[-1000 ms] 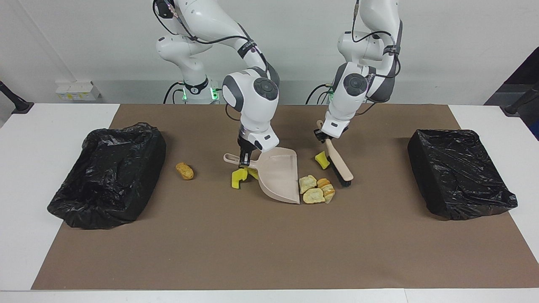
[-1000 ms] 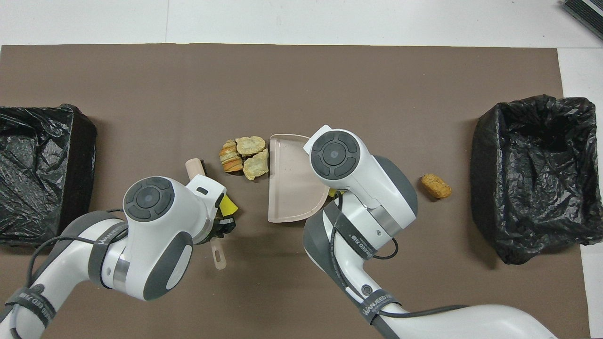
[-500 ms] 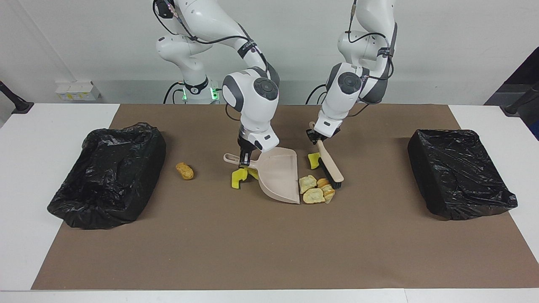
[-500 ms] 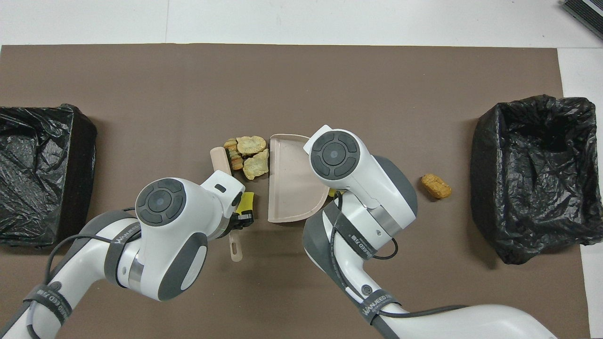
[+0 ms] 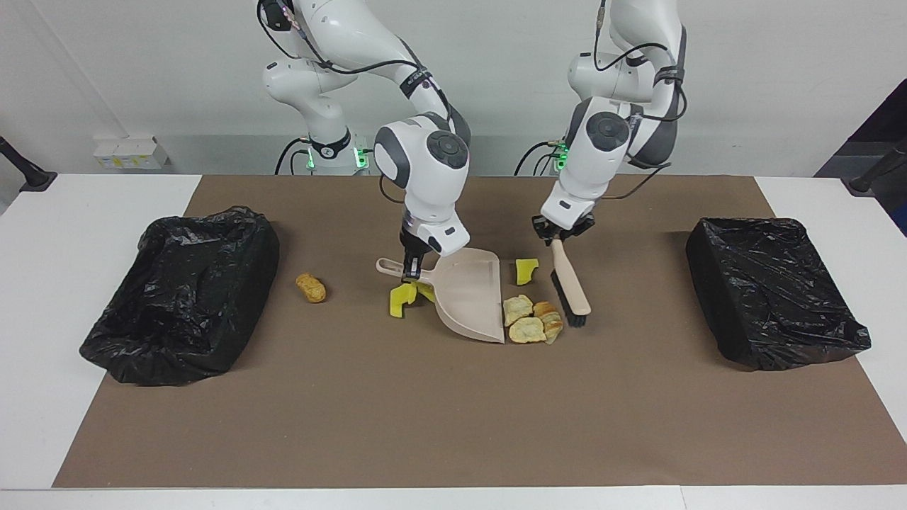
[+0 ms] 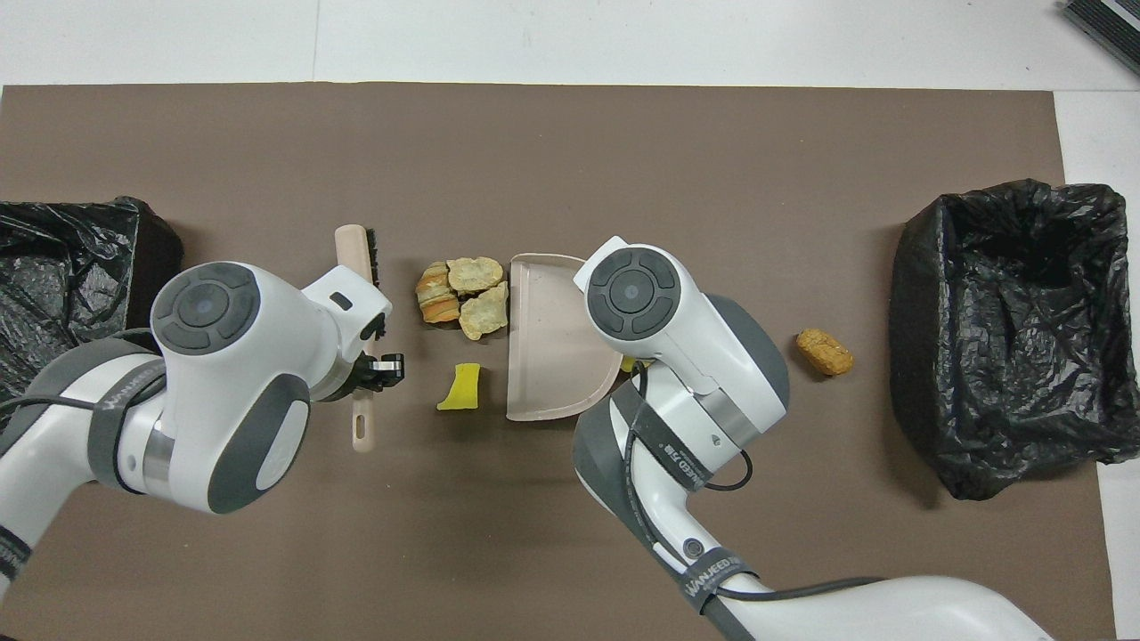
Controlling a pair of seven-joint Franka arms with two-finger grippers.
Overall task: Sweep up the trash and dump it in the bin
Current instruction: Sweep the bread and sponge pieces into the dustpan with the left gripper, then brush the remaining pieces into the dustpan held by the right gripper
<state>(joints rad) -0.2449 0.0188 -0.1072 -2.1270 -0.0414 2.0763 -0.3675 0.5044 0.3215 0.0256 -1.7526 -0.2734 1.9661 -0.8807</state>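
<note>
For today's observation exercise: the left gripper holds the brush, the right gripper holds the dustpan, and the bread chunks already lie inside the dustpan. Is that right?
Not quite. The facing view shows the bread chunks on the mat beside the dustpan's open edge, not inside. The left gripper does hold the brush, the right gripper the dustpan.

Broad brown mat [image 5: 453, 411] spread flat over most of a white table [image 5: 42, 283], with bare white strips showing at both ends and along the edge farthest from the robots. Plain pale wall [image 5: 744, 71] rising at the robots' edge of the table, with a small white box-like fitting [image 5: 131, 152] against it toward the right arm's end. Black slanted stand [image 5: 25, 170] on the table corner near that fitting, a second black stand [image 5: 875, 170] at the left arm's end, and a dark ridged object [image 6: 1104, 18] just showing at the corner farthest from the robots at the right arm's end.
</note>
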